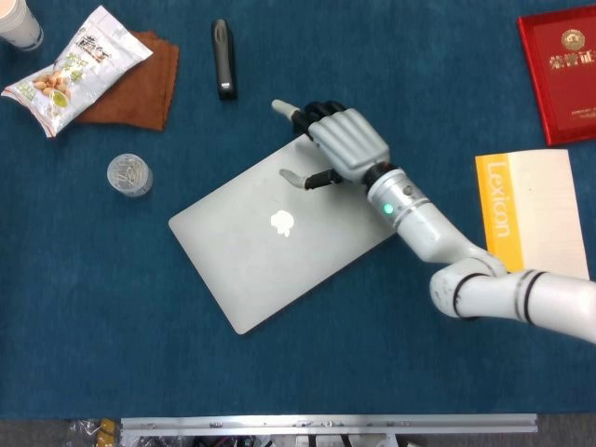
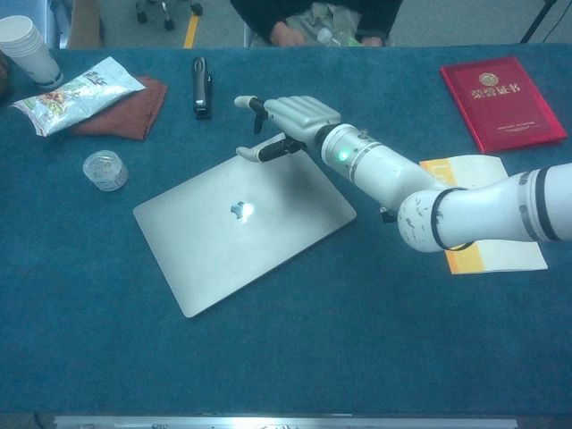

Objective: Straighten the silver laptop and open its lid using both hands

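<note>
We are seeing a snack bag [image 1: 73, 67] lying at the far left of the blue table [image 1: 93, 335], resting partly on a brown cloth [image 1: 140, 88]. A white paper cup [image 1: 19, 23] is standing at the far left corner, just beside the bag. We are noticing a small clear round container [image 1: 129, 175] sitting nearer us, below the cloth. A black stapler [image 1: 223, 58] is lying further back, to the right of the cloth. On the right, a red certificate folder [image 1: 562, 74] is lying at the far edge, and a yellow and white Lexicon book [image 1: 531, 216] is sitting nearer us.
</note>
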You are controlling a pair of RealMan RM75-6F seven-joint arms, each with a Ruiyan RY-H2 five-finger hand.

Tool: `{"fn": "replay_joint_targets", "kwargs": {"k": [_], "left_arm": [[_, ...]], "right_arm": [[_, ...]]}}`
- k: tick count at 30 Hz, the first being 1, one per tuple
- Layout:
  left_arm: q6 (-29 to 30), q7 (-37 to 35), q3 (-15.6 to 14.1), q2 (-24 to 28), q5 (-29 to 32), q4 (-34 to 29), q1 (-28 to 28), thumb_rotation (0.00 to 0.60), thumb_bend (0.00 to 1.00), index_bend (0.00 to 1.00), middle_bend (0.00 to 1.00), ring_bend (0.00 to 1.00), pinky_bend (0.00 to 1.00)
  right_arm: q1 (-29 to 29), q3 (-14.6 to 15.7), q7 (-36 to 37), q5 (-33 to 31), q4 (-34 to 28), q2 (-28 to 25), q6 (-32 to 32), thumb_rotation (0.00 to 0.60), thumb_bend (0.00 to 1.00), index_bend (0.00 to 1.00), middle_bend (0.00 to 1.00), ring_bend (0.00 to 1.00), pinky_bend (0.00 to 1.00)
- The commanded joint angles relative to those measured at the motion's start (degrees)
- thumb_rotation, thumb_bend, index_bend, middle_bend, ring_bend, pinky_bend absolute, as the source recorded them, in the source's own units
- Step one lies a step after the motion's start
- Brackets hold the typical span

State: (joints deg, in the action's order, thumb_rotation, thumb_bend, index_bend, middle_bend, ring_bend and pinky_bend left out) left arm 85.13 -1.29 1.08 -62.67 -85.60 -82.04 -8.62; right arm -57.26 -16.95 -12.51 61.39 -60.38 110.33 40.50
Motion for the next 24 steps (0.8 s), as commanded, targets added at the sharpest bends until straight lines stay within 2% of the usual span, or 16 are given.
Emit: {"fn": "replay_joint_targets", "kwargs": {"k": [1,14,24], "left_arm": [[-0.1,-0.1,0.1,0.0,-0.1,0.1,0.0,0.600,0.24,0.00,0.00,0.00,0.00],[-0.2,-1.1,0.4,-0.4,-0.2,1.2,0.6,0.600,0.24,0.00,0.00,0.00,0.00],[-0.5,-1.6,0.4,-0.5,-0.5,1.8,0.9,0.600,0.24,0.00,0.00,0.00,0.00]], "right_arm": [[-1.3,-0.2,0.3,0.3,2.2,1.8,-0.7,0.218,0.29,0.02,0.32,0.15,0.16],[-4.7,-0.2,0.1,-0.1,11.1,7.0,-3.6,0.217,0.29,0.02,0.32,0.15,0.15],[-4.3,0.5,-1.0,0.6,10.8,6.0,-3.1,0.216,0.29,0.02,0.35,0.14,0.16]]}}
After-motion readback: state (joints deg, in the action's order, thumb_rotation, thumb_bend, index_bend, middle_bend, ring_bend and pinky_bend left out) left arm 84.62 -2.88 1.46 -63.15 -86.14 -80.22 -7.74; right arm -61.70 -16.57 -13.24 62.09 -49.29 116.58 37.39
